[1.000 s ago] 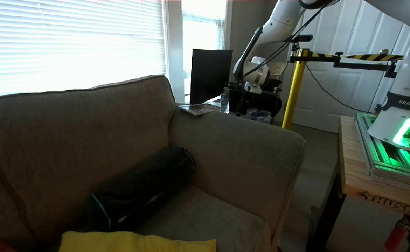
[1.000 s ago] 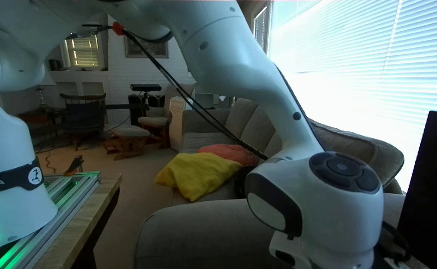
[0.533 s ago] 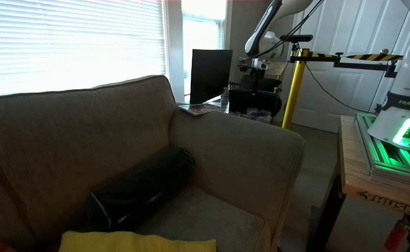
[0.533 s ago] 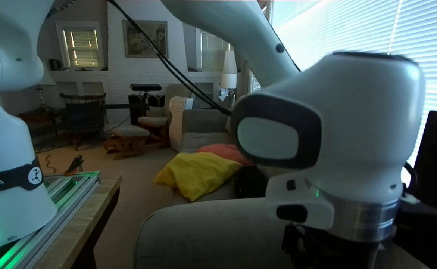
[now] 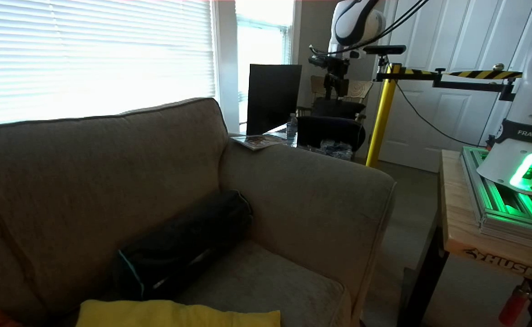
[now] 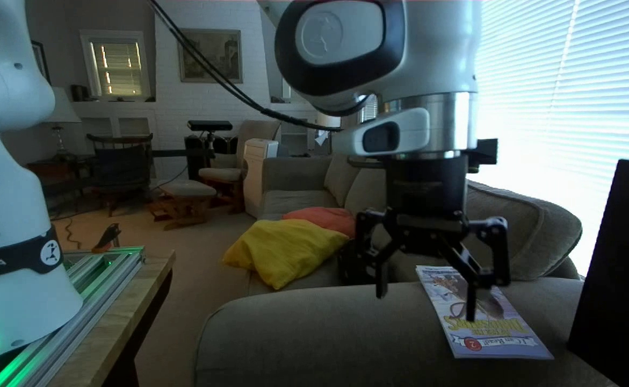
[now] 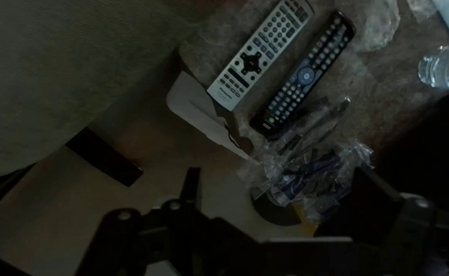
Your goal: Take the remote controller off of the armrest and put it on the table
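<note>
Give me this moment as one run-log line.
gripper: open, empty, hovering | black remote: on table, beside silver remote | book: on armrest

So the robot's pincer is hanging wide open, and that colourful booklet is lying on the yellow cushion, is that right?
Not quite: the booklet lies on the sofa's armrest, as both exterior views show, not on the yellow cushion. The pincer does hang wide open.
</note>
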Robot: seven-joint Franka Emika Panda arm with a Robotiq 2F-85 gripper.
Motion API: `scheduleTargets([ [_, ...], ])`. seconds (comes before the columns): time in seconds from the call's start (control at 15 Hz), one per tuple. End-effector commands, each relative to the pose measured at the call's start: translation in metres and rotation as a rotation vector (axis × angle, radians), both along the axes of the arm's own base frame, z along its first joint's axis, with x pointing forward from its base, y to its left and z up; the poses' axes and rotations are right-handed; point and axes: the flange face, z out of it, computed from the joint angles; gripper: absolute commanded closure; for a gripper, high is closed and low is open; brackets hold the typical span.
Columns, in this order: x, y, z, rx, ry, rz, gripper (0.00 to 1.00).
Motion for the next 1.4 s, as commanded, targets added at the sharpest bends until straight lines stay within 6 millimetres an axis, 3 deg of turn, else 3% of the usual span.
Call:
scheduleTargets([
  [0.0,-0.024,0.056,0.030,-0.056,0.030,0.210,0.00],
  [0.2,-0.022,0.065,0.036,-0.090,0.078,0.382,0.00],
  [0.4,-0.028,0.040,0.040,-0.114,0.130,0.533,0.00],
  [0.8,-0.038,-0.005,0.025,-0.156,0.218,0.830,0.00],
  [0.87,-0.035,-0.001,0.029,-0.129,0.191,0.739,0.00],
  [1.33,-0.035,-0.001,0.028,-0.129,0.195,0.749,0.00],
])
